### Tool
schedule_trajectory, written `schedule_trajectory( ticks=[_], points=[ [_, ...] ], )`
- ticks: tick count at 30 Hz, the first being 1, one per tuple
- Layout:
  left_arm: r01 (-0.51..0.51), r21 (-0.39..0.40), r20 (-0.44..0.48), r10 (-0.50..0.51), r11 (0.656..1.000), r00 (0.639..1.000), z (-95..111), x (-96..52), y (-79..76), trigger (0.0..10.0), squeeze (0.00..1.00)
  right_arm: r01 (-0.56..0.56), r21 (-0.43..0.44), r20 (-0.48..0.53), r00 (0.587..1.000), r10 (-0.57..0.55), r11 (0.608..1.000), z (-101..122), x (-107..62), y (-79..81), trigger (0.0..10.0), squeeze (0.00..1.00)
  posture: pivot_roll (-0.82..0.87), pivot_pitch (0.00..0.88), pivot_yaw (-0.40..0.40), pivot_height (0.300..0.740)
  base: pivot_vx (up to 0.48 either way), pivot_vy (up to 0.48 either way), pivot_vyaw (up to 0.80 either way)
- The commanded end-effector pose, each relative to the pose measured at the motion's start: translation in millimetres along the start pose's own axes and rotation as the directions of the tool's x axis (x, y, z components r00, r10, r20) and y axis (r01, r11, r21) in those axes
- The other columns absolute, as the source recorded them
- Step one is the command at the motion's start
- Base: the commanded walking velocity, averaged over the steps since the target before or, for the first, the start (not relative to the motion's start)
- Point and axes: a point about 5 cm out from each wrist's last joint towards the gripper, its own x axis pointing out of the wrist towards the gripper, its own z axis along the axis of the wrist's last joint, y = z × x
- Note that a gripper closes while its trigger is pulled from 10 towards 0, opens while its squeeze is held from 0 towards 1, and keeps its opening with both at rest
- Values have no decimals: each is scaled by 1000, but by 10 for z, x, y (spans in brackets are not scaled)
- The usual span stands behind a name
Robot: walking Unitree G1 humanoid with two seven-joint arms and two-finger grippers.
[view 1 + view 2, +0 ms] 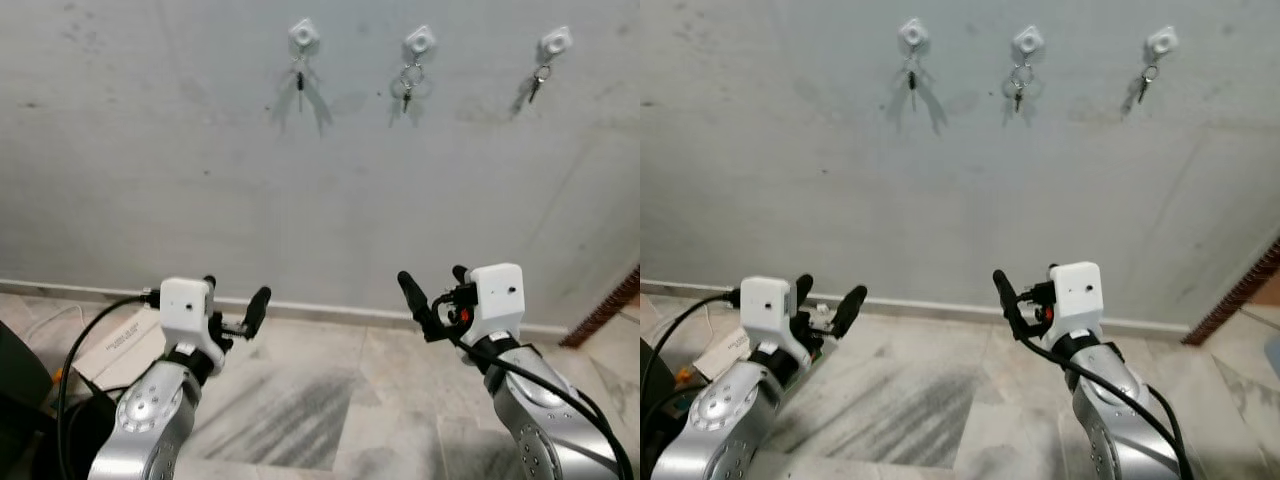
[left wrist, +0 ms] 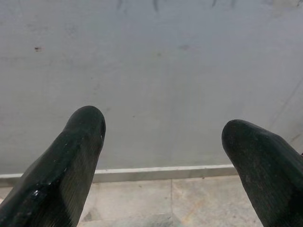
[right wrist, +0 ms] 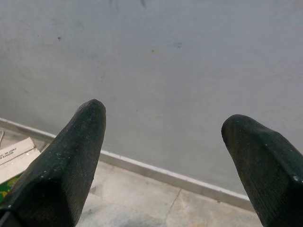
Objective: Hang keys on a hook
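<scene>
Three white hooks are fixed high on the grey wall: a left hook (image 1: pixel 304 37), a middle hook (image 1: pixel 419 42) and a right hook (image 1: pixel 554 43). A small key hangs from each: one at the left (image 1: pixel 299 80), one on a ring in the middle (image 1: pixel 408 85), one at the right (image 1: pixel 538 82). Far below them, near floor height in the picture, my left gripper (image 1: pixel 235 295) is open with nothing between its fingers (image 2: pixel 80 142). My right gripper (image 1: pixel 433 282) is open too, and its fingers (image 3: pixel 80 142) point at the bare wall.
A white skirting board (image 1: pixel 330 310) runs along the foot of the wall above a grey tiled floor (image 1: pixel 300 400). A flat cardboard box (image 1: pixel 120 345) and a black cable (image 1: pixel 85 340) lie at the lower left. A brown ribbed edge (image 1: pixel 605 310) stands at the right.
</scene>
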Motion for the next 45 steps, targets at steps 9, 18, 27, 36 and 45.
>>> schedule_trajectory(
  ticks=[9, 18, 27, 36, 45],
  points=[
    [-47, 2, -14, 48, 999, 999, -45, 2, 70, 10000, 0, -18, -5, 19, 1000, 18, 1000, 30, 3, 19, 10000, 0, 2, 50, 26, 740, 0, 0, 533],
    [-65, 7, -14, 65, 998, 998, -44, 5, 85, 10000, 0, -32, -3, 24, 999, 32, 999, 45, 23, 27, 10000, 0, 7, 50, 25, 740, 0, 0, 800],
    [-67, 10, -19, 67, 998, 998, -47, 23, 88, 10000, 0, -41, 0, 28, 999, 41, 999, 48, 49, 46, 10000, 0, 10, 39, 26, 740, 0, 0, 800],
    [-65, 9, -16, 65, 998, 998, -41, 54, 84, 10000, 0, -36, 2, 30, 999, 36, 999, 45, 42, 35, 10000, 0, 4, 38, 29, 740, 0, 0, 800],
    [-71, 9, -20, 71, 997, 997, -53, 49, 91, 10000, 0, -42, 8, 30, 999, 41, 999, 42, 48, 55, 10000, 0, 7, 40, 28, 740, 0, 0, 800]
  ],
)
